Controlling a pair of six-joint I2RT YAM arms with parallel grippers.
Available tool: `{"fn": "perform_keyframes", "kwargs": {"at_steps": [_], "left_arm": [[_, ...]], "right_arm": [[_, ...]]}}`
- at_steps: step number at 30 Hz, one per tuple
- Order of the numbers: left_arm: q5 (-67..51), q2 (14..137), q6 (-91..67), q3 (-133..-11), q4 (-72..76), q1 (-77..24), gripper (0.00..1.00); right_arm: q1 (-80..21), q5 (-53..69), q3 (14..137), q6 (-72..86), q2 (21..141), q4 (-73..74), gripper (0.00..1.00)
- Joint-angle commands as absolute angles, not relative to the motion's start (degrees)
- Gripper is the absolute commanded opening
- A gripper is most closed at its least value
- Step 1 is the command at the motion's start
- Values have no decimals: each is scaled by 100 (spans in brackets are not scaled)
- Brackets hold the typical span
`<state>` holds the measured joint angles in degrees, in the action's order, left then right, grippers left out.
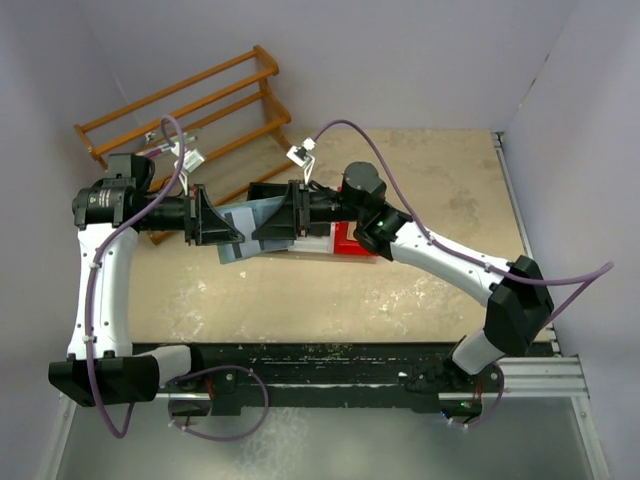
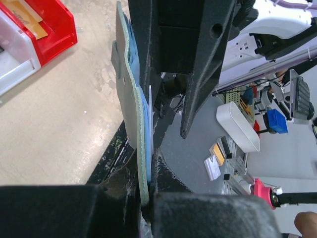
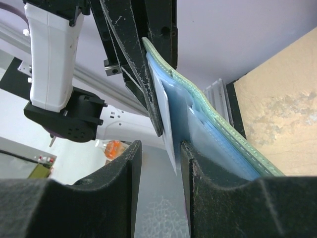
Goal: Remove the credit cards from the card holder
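Note:
My left gripper is shut on one edge of the grey-green card holder, holding it up on edge above the table. The holder spans the space between both grippers. A silvery white credit card sticks out of the holder's pale blue inside. My right gripper is open around that card's edge; the card lies close to one finger, with a clear gap to the other. An orange-gold card lies in the red bin.
Red bin and white bin stand just under and right of the grippers. A wooden rack stands at the back left. Purple walls close in the back and right side.

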<state>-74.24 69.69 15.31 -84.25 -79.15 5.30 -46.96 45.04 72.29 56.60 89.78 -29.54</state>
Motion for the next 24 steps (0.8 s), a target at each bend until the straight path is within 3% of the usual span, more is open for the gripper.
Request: {"fn": "perform_keyframes", "kwargs": {"at_steps": [1,3,13,19,22,24], "left_arm": [[-8107,6969,1930,-8760,-8152,572,0],[-8173,6985,1951,-8785,-8191,571,2],[-8469,7013,2257,-8822,-8497,571,16],[-8758,7011,2621,-8877,-8857,574,35],[-8960,6958,2637,-8889,-8855,571,32],[-8993,6952,2614,-8886,-8859,573,21]], "right_arm": [[-4729,4699,7196,5711,8807,-3323,40],[-4741,4746,7139,5855,8807,-3503,37],[-4772,5142,6849,6737,8808,-4746,0],[-4772,5247,6718,6980,8773,-5088,0],[-4772,5247,6667,7005,8733,-5159,0],[-4772,5232,6639,7008,8699,-5178,0]]}}
